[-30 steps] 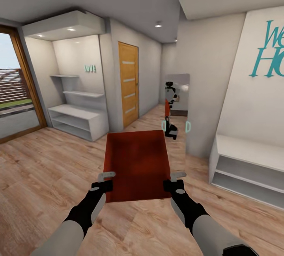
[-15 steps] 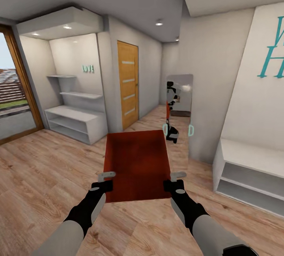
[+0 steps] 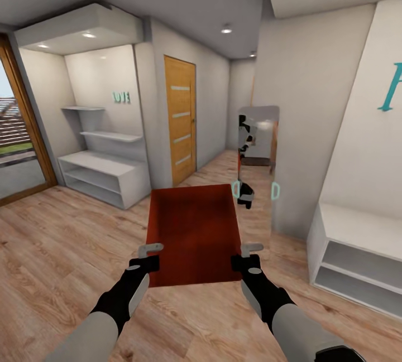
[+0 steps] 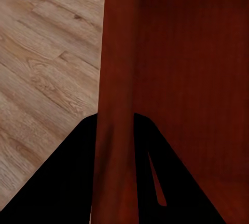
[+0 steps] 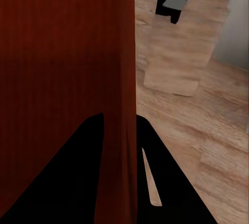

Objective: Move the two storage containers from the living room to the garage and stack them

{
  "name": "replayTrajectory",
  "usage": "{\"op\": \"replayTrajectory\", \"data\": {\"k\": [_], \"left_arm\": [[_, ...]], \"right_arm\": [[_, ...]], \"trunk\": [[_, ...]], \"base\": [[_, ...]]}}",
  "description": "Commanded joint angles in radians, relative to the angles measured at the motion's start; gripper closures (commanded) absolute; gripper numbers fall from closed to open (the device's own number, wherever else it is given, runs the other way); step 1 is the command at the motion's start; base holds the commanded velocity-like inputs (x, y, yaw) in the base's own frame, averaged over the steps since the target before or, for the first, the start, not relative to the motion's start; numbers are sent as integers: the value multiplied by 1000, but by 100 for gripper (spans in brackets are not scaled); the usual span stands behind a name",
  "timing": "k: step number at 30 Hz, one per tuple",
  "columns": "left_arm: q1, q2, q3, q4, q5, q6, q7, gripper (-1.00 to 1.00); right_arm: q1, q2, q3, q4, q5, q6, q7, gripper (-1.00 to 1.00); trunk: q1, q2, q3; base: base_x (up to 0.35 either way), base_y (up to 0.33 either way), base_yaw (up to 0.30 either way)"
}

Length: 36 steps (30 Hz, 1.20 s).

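In a hallway w/ wood floor (image 3: 67,250), the red bin (image 3: 192,233) rides level in front of the robot, held between both arms. Left gripper (image 3: 146,256) is clamped on its left wall, right gripper (image 3: 247,256) on the right wall; each wrist view has fingers straddling a wall. Bin looks stiff, light, prob. smooth-sided, so opposite-wall pinches near the near end suit it.

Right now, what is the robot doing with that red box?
The robot is carrying one orange-red storage container out in front of itself. The left end effector pinches one side wall and the right end effector pinches the other. It is in a hallway with a wood-plank floor, facing a wooden door and a mirror.
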Motion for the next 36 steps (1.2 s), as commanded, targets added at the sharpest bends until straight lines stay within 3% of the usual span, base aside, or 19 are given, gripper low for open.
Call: {"op": "replayTrajectory", "data": {"k": [1,16,30,36], "left_arm": [[0,1,78,1,5,8,39,100],[0,1,76,6,6,8,38,100],[0,1,78,2,6,8,38,100],[0,1,77,5,6,8,38,100]], "right_arm": [[-2,-1,-66,-6,22,3,-15,100],[-2,-1,-67,-6,22,2,-15,100],[-2,-2,-68,-6,22,2,-15,100],[-2,-4,-68,-6,22,2,-15,100]], "trunk": [[1,-2,-2],[1,-2,-2],[1,-2,-2],[1,-2,-2]], "base": [[322,0,0],[322,0,5],[323,0,247],[323,0,66]]}}
